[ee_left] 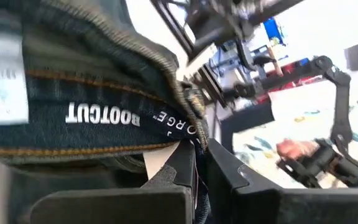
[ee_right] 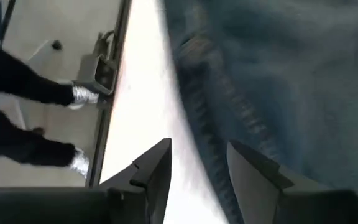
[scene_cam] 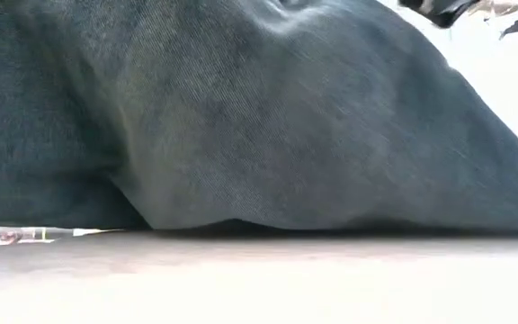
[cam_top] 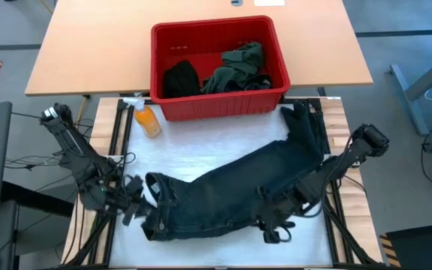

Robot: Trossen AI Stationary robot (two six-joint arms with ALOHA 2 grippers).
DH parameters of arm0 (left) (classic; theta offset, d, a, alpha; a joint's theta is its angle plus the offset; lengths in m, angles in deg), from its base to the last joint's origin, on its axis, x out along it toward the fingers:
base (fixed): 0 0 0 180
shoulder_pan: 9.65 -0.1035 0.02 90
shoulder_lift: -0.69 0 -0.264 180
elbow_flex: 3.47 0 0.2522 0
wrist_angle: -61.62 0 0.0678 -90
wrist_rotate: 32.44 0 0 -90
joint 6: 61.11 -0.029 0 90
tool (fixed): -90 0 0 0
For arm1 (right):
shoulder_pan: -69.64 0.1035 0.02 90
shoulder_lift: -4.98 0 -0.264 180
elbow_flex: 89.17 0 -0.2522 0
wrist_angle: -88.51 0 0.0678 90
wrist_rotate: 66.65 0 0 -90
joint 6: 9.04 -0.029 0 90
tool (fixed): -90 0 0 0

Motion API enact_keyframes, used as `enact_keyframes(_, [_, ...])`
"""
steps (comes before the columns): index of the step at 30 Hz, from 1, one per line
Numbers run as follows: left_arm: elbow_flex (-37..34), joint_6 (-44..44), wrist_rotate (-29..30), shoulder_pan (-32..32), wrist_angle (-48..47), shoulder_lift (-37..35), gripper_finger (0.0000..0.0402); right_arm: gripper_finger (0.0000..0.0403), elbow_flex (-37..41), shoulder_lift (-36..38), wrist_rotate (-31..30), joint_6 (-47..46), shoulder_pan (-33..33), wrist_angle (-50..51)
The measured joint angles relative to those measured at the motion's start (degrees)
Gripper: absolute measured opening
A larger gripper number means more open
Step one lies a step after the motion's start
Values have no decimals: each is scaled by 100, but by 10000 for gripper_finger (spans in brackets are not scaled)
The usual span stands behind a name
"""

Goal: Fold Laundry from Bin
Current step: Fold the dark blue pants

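Observation:
Dark blue-black trousers (cam_top: 253, 180) lie spread across the white table, waistband at the near left and legs running to the far right. My left gripper (cam_top: 135, 196) is shut on the waistband (ee_left: 104, 118), whose inner label reads BOOTCUT. My right gripper (cam_top: 306, 196) is open above the trousers' near right edge (ee_right: 229, 124), its fingers (ee_right: 157, 168) set apart over cloth and bare table; I cannot tell whether they touch it. The red bin (cam_top: 216, 26) stands at the far middle, holding an olive-green piece (cam_top: 238, 66) and a black piece (cam_top: 180, 77). Dark cloth (scene_cam: 241, 117) fills the low view. My left gripper pinches the trousers' waistband edge (ee_left: 188, 140) between its two shut fingers (ee_left: 173, 177), coming from the table's left side, close to level. The band is folded over at the hold, its inner side showing. The rest of the trousers lies on the table.
An orange spray bottle (cam_top: 147, 120) stands by the bin's near left corner. Black frame rails (cam_top: 115, 142) run along the table's left and right edges. The bin rests partly on a wooden table (cam_top: 88, 45) behind. Bare white surface (cam_top: 216, 142) shows between bin and trousers.

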Motion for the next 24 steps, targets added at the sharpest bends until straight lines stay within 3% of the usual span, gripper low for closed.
enact_keyframes(7, [132,-1089,-511,-1062,-1425,-1759,0,163,0,-331,-1476,496,-320,-411])
enact_keyframes(12, [797,-2060,-857,-1229,-1445,-1898,0,139,0,-540,-1296,439,-671,-959])
enact_keyframes(15, [944,-1956,-1703,-935,-1323,-1089,0,126,0,-707,-938,380,-672,-1070])
enact_keyframes(18, [869,-1211,-2362,-360,-1414,152,0,115,0,-870,-633,134,-555,-1059])
enact_keyframes(24, [626,722,-2580,914,-525,2782,0,102,0,-950,-415,-315,-201,-1034])
